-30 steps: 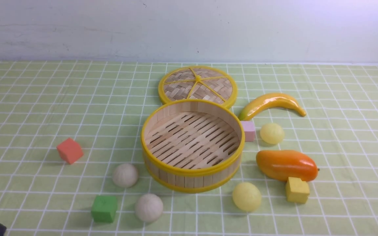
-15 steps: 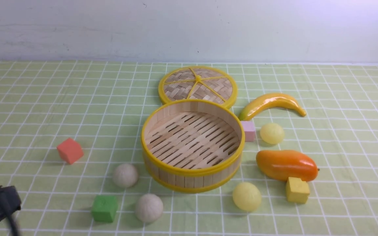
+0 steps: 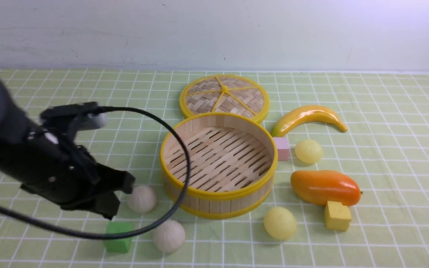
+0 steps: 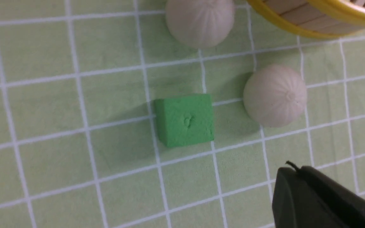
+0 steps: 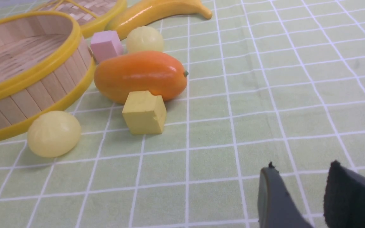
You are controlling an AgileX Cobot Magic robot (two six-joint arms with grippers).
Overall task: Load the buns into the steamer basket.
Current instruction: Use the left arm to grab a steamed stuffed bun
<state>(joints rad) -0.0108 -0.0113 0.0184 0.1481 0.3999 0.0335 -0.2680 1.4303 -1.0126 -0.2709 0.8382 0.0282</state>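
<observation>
My left arm reaches in low from the left and slants down toward the surface, its cable looping out in front of the steamer basket. The left jaws are clenched with nothing in them. Just past their tips sit two off-white buns, both clear of the jaws, and the green block lies close beside them. The steamer basket stands a little farther out on that same side, with no bun in it. The other two buns, pale yellow, lie beyond the basket, well away from the left jaws.

I see the right jaws only from their own wrist camera. Their fingers are parted and nothing is between them. Ahead of them are the yellow block, the mango, the pink block and the banana.

The surface is covered with a pale green cloth checked in white. The woven lid lies flat behind the basket, and a plain pale wall closes the far edge.
</observation>
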